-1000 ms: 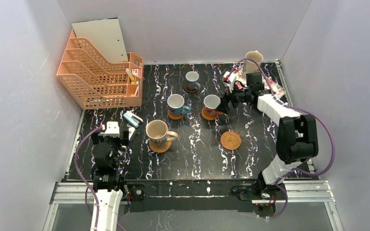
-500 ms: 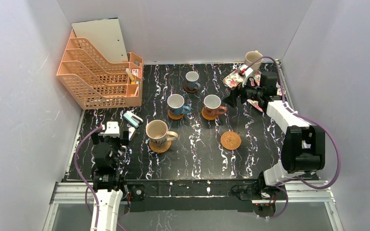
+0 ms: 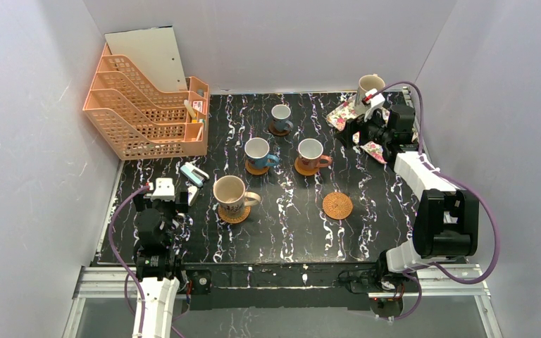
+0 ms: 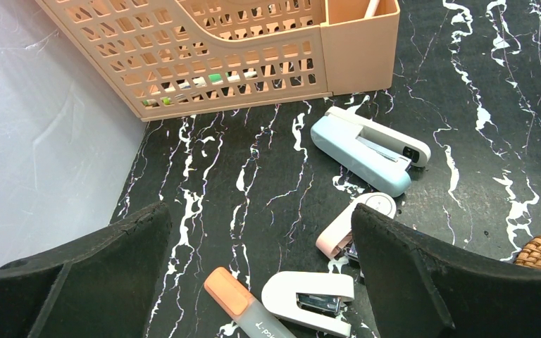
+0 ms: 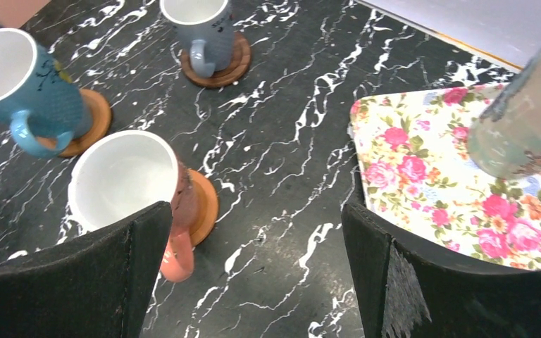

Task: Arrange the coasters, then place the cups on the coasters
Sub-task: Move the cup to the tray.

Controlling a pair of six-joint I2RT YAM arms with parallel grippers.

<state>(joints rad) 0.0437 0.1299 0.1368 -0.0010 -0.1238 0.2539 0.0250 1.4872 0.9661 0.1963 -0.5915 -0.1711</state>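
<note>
Four cups stand on coasters: a large beige cup on a wicker coaster, a blue cup, a smaller blue cup on a dark coaster, and a brownish-orange cup on a wooden coaster. One wicker coaster lies bare. Another beige cup stands on the floral tray. My right gripper hangs open above the tray's near-left corner, holding nothing. My left gripper is open at the near left.
An orange file rack fills the back left. Under my left gripper lie a blue stapler, a pink stapler, a white staple remover and an orange highlighter. White walls enclose the table.
My right gripper has drawn away from the brownish-orange cup and swung right and back to the floral tray. The left arm has not moved.
</note>
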